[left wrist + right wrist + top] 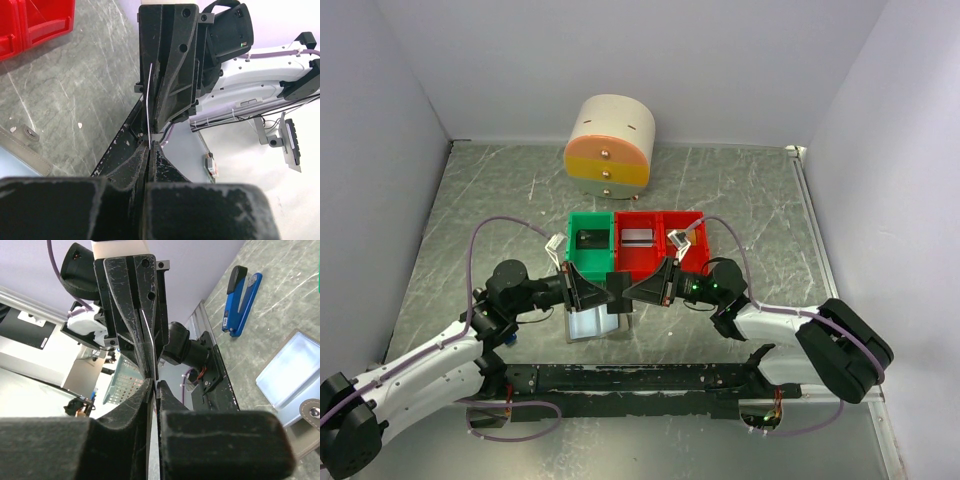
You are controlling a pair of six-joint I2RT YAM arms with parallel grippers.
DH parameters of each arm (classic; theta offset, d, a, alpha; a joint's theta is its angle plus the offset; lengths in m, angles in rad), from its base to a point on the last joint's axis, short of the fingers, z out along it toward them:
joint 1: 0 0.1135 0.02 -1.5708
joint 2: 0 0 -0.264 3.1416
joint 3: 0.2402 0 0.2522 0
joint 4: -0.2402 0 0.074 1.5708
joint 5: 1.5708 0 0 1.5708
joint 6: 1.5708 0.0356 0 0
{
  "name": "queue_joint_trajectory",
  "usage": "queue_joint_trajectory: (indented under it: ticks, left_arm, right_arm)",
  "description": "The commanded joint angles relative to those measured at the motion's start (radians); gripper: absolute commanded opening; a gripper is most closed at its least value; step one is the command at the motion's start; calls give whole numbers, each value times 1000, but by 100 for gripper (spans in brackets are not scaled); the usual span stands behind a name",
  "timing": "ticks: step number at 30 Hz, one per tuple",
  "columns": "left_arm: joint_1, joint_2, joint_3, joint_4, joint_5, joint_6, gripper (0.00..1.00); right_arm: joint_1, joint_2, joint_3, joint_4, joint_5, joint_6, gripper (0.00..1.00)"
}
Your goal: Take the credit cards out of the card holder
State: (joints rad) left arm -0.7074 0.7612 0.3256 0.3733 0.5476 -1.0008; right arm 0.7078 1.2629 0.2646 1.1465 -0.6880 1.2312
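The card holder (588, 323) lies open on the table below my grippers, pale blue pockets up. It also shows in the right wrist view (292, 372) and at the left edge of the left wrist view (22, 146). My left gripper (609, 291) and right gripper (631, 290) meet tip to tip above it. A thin credit card, seen edge-on (149, 107), spans between them; it also shows in the right wrist view (145, 337). The left gripper (150, 146) is shut on one end, and the right gripper (154, 382) is shut on the other.
A green bin (571, 250) holds a black card (588, 238). Red bins (686, 265) beside it hold a silver card (638, 237). A round cream and orange drawer unit (610, 145) stands at the back. A blue-and-black stapler (242, 300) lies near the holder.
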Motion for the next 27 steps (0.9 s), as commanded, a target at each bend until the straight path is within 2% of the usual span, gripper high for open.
queue_joint_trajectory:
  ticks: [1, 3, 5, 8, 9, 11, 12, 15, 18, 22, 27]
  left_arm:
    - [6, -10, -6, 32, 22, 8, 7]
    - [6, -12, -3, 17, 17, 12, 10]
    - [6, -15, 7, -17, 5, 22, 22]
    - [5, -37, 36, -152, -80, 56, 52]
    - [6, -58, 50, -216, -128, 74, 69]
    - [7, -95, 80, -353, -227, 102, 95]
    - [6, -111, 96, -451, -281, 110, 99]
    - [6, -149, 151, -650, -443, 134, 100]
    - [6, -155, 229, -818, -585, 167, 100]
    - [7, -103, 322, -959, -740, 218, 100]
    - [12, 20, 415, -1045, -819, 271, 100]
  right_arm:
    - [-4, -17, 11, 15, -10, -8, 2]
    - [-4, -22, 17, 3, -9, -11, 0]
    - [-4, -36, 23, -42, -2, -30, 0]
    - [-4, -72, 37, -152, 24, -79, 0]
    - [-5, -91, 44, -207, 42, -102, 0]
    - [-4, -134, 75, -356, 92, -168, 0]
    - [-4, -159, 99, -466, 152, -214, 0]
    - [-3, -218, 190, -821, 303, -363, 0]
    - [-2, -265, 241, -987, 390, -447, 0]
    - [5, -288, 290, -1074, 464, -517, 0]
    - [63, -288, 354, -1133, 584, -589, 0]
